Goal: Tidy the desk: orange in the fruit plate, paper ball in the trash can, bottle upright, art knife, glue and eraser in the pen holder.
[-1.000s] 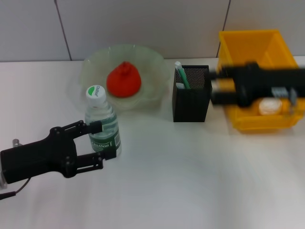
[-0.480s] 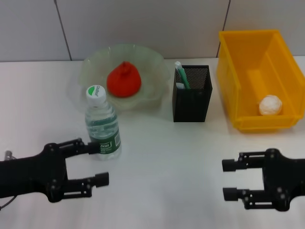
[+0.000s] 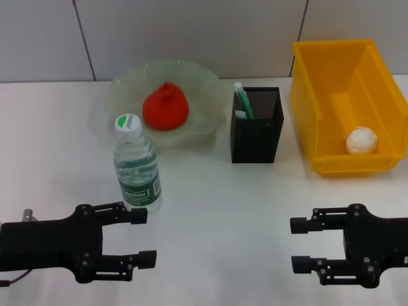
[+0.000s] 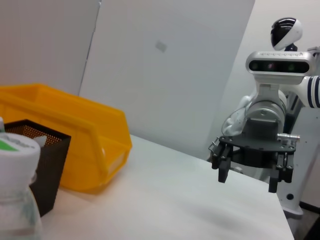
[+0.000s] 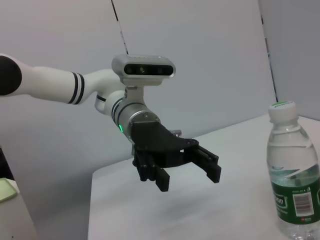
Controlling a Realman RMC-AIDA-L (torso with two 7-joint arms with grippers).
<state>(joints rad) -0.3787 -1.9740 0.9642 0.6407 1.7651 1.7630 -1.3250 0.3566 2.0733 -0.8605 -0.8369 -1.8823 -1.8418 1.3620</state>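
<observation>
The orange (image 3: 165, 107) lies in the fruit plate (image 3: 204, 83) at the back. In front of the plate the bottle (image 3: 136, 167) stands upright, also seen as the bottle (image 5: 292, 185) in the right wrist view. The art knife (image 3: 243, 101) sticks out of the pen holder (image 3: 256, 131). The paper ball (image 3: 361, 140) rests in the trash can (image 3: 331, 95). My left gripper (image 3: 144, 236) is open near the front edge, just short of the bottle and apart from it. My right gripper (image 3: 298, 244) is open at the front right, holding nothing. Glue and eraser are hidden.
A wall rises close behind the plate, holder and bin. White tabletop (image 3: 217, 217) stretches between the two grippers. The left wrist view shows the trash can (image 4: 75, 135), the pen holder (image 4: 47, 155) and the far right gripper (image 4: 248, 180).
My left gripper drew back from the bottle toward the front edge. My right arm came away from above the trash can down to the front right.
</observation>
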